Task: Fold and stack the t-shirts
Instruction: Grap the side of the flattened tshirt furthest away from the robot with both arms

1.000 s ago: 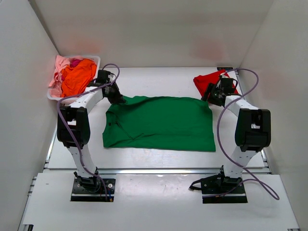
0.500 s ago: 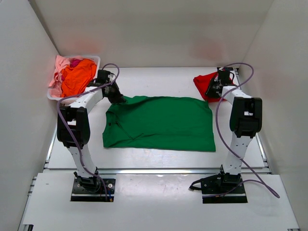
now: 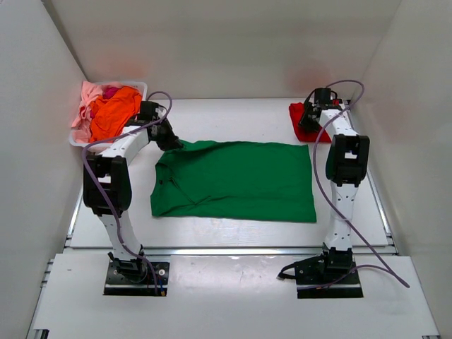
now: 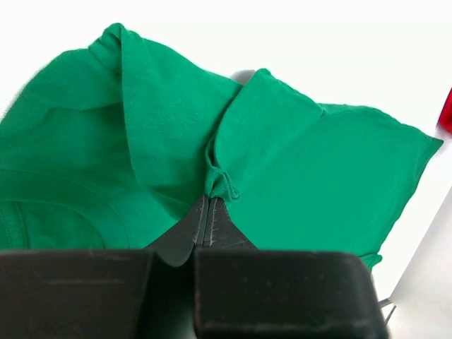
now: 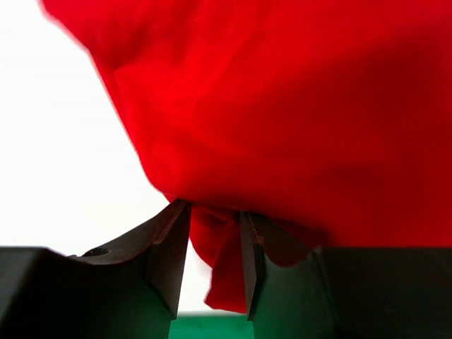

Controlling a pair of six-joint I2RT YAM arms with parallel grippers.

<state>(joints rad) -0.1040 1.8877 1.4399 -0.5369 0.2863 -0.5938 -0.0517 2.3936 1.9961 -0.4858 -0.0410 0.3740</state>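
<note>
- Nearest, across the middle of the top view: green t-shirt [image 3: 236,182] spread flat on the table [image 3: 233,116], lower hem straight. Easily rucked if dragged along the surface rather than lifted clear.
- At the upper-left corner of that cloth: left gripper [image 4: 209,206], jaws closed tight on a small nub of green fabric, with folds bunched around it in the wrist view. A thin hold, liable to slip out under a quick pull and drop the fold halfway. With only 1 corner held and the upper-right corner free, likely to fold over skewed.
- Farther back, upper right of the top view: right gripper [image 5: 214,213], jaws part open around a bunch of the red t-shirt [image 3: 295,113], crumpled, near the green corner yet apart from it. No telling how many layers will be caught. Risk of lifting a lump instead of an edge, or of trailing red cloth onto the green and tangling the 2.
- Farthest, upper left: white basket [image 3: 138,84] heaped with the orange t-shirt [image 3: 114,113], the pink t-shirt [image 3: 85,99] and a glimpse of the magenta t-shirt [image 3: 111,91], pink spilling over the rim. Left arm's purple cable [image 3: 164,97] looping just beside it, prone to snagging cloth or nudging the basket on a wide sweep.
</note>
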